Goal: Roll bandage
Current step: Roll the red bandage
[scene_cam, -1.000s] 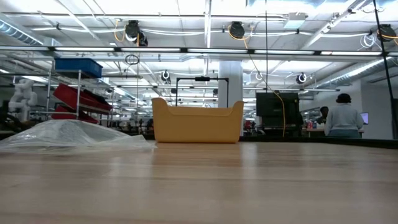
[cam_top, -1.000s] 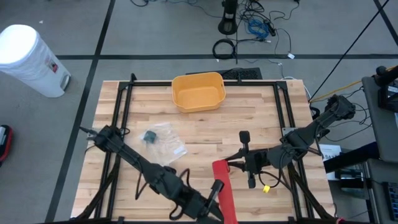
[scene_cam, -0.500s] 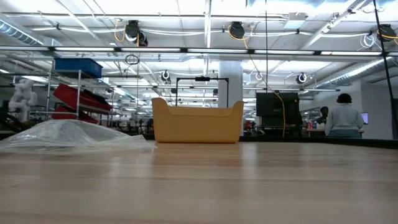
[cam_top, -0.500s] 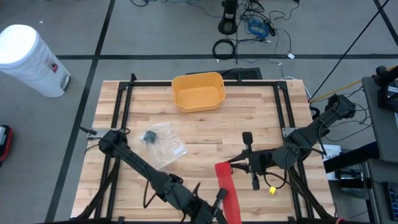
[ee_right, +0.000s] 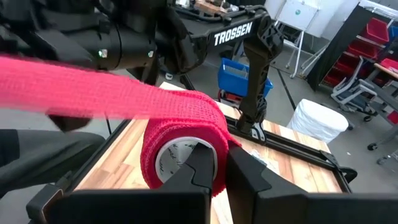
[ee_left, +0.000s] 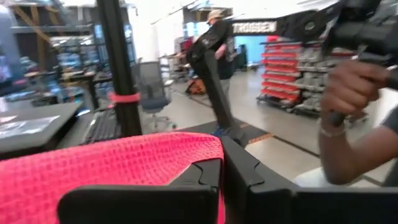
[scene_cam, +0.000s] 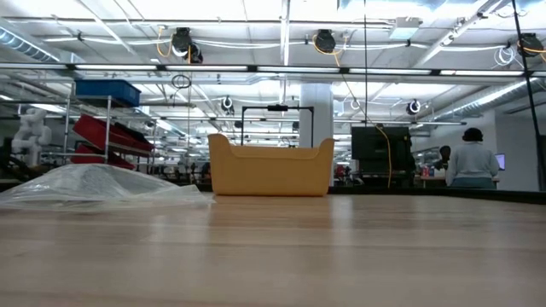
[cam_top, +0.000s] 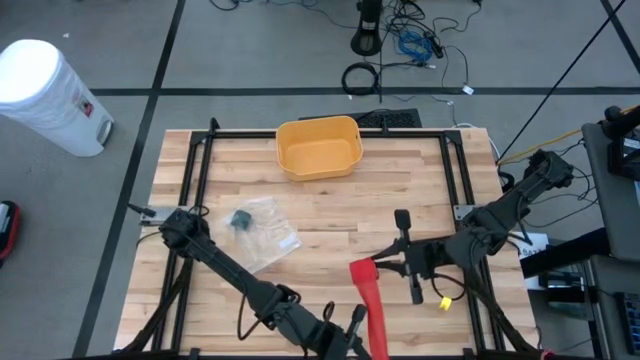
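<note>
Low in the overhead frame, right of centre, the right gripper [cam_top: 372, 266] pinches the red bandage [cam_top: 375, 305] roll; the left gripper [cam_top: 352, 330], near the bottom edge, clamps its loose tail; even tension should keep the winding tight.

Grey tiled floor [cam_top: 250, 60] all round the wooden table [cam_top: 330, 200], a white bin [cam_top: 45, 95] off one corner and cables [cam_top: 410, 45] tangled behind. Level view: bright ceiling lights [scene_cam: 256, 43], red and blue shelving [scene_cam: 107, 119], a person [scene_cam: 469, 162] standing at a far bench.
</note>
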You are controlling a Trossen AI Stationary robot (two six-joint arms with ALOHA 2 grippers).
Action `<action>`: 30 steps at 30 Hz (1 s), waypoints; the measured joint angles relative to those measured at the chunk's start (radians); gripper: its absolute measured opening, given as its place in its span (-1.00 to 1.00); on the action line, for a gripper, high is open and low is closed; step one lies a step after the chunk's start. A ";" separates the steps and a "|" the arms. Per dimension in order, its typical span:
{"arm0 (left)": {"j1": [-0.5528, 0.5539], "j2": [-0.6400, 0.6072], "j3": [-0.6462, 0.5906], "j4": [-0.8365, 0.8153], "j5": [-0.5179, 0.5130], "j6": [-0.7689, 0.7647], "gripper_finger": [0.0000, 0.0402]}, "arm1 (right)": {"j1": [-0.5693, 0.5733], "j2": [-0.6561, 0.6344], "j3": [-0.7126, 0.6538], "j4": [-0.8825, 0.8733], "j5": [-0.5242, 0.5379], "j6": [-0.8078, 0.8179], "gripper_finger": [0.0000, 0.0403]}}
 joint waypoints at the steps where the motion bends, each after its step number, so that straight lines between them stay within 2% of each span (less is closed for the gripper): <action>1: -0.002 0.000 0.000 -0.009 -0.012 0.001 -0.91 | 0.005 -0.005 0.000 -0.004 0.001 0.000 -0.92; 10: -0.024 0.000 -0.001 -0.089 -0.050 -0.025 -0.26 | 0.048 -0.042 0.000 -0.005 0.006 -0.004 -0.92; 15: -0.040 0.000 -0.001 -0.100 -0.053 -0.026 -0.01 | 0.069 -0.063 0.000 -0.006 0.010 -0.013 -0.92; 23: -0.077 -0.014 -0.001 -0.134 -0.095 -0.025 0.09 | 0.074 -0.106 0.000 -0.001 0.009 -0.040 -0.92; 30: -0.106 -0.080 -0.001 -0.344 -0.211 -0.025 0.09 | 0.097 -0.174 0.000 0.013 0.005 -0.061 -0.92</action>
